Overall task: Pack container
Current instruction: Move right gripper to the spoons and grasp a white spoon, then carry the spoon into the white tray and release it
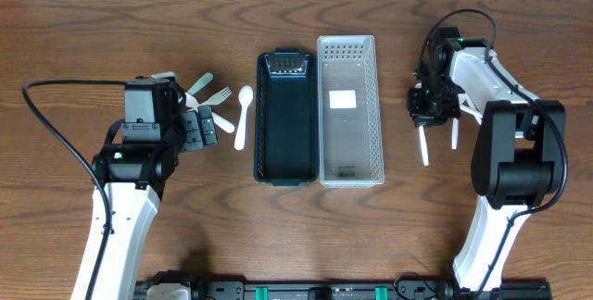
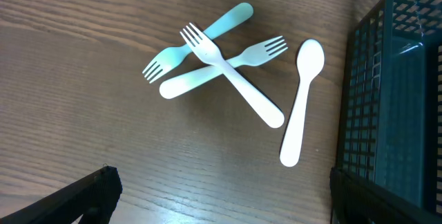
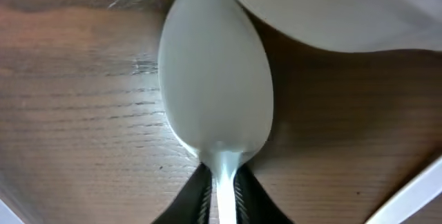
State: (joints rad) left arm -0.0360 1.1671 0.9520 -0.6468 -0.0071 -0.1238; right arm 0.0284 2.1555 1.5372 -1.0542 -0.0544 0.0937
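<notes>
A dark basket (image 1: pixel 283 119) and a white basket (image 1: pixel 349 110) stand side by side at the table's middle. My right gripper (image 1: pixel 426 107) (image 3: pixel 222 186) is shut on the handle of a white spoon (image 3: pixel 215 106), held low over the wood right of the white basket. My left gripper (image 1: pixel 199 131) (image 2: pixel 221 210) is open and empty beside a pile of cutlery. The pile holds a teal fork (image 2: pixel 200 41), a pale green fork (image 2: pixel 221 68), a white fork (image 2: pixel 231 86) and another white spoon (image 2: pixel 302 103) (image 1: pixel 243 115).
A second white utensil (image 1: pixel 455 133) lies next to the right gripper. In the left wrist view the dark basket's wall (image 2: pixel 394 92) stands just right of the spoon. A pale rounded object (image 3: pixel 345 10) fills the top right of the right wrist view.
</notes>
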